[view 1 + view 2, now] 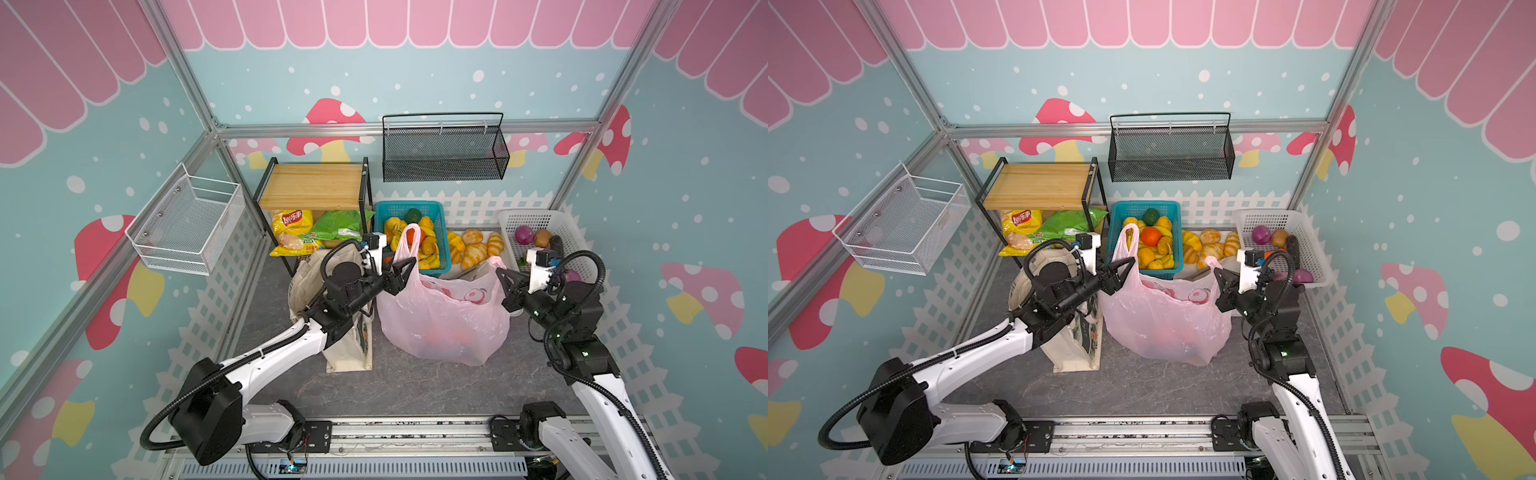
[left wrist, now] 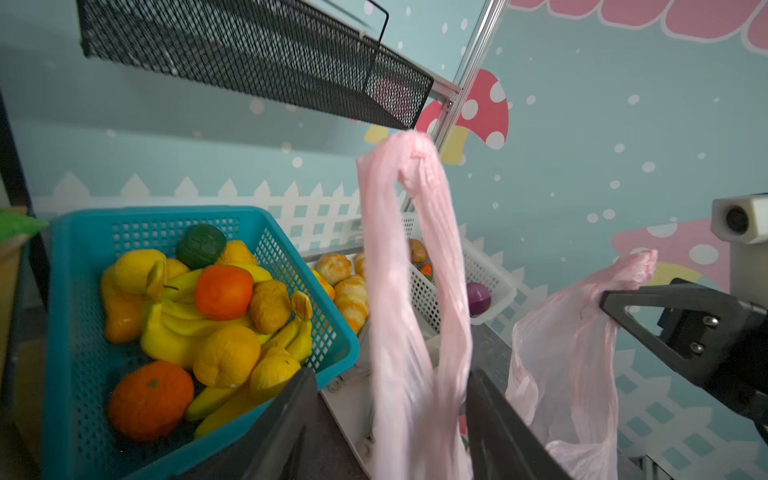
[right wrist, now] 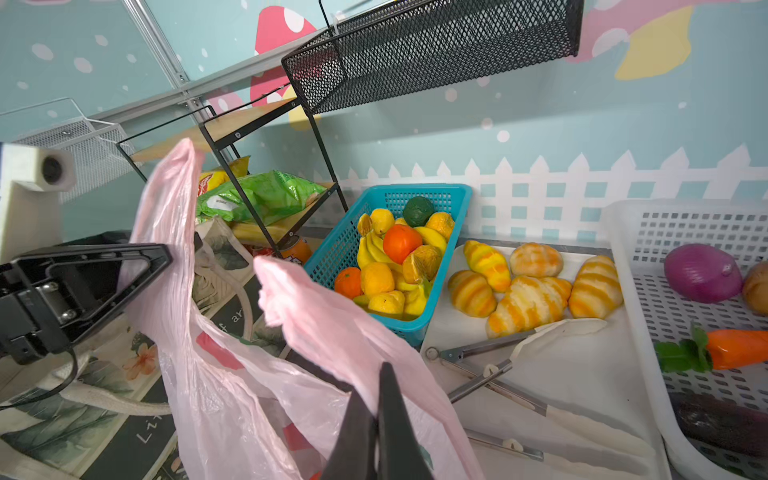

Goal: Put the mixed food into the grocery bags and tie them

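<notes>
Tying stage. The loaded pink bag point(image 1: 440, 328) sits on the surface point(image 1: 415, 386). We see the left gripper point(image 2: 390, 374) with fingers parted around one handle loop point(image 2: 415, 232). The right gripper point(image 3: 376, 374) is clenched on the second handle loop point(image 2: 631, 270). Next, we judge, the left must close, then the loops cross.

overhead pair, wrist close-ups, shared bag point(image 2: 561, 353)

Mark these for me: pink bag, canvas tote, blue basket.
pink bag point(image 1: 440, 332): in a top view, on its bulging front side.
canvas tote point(image 1: 347, 355): in a top view, on its lower side panel.
blue basket point(image 1: 409, 204): in a top view, on its far rim.
</notes>
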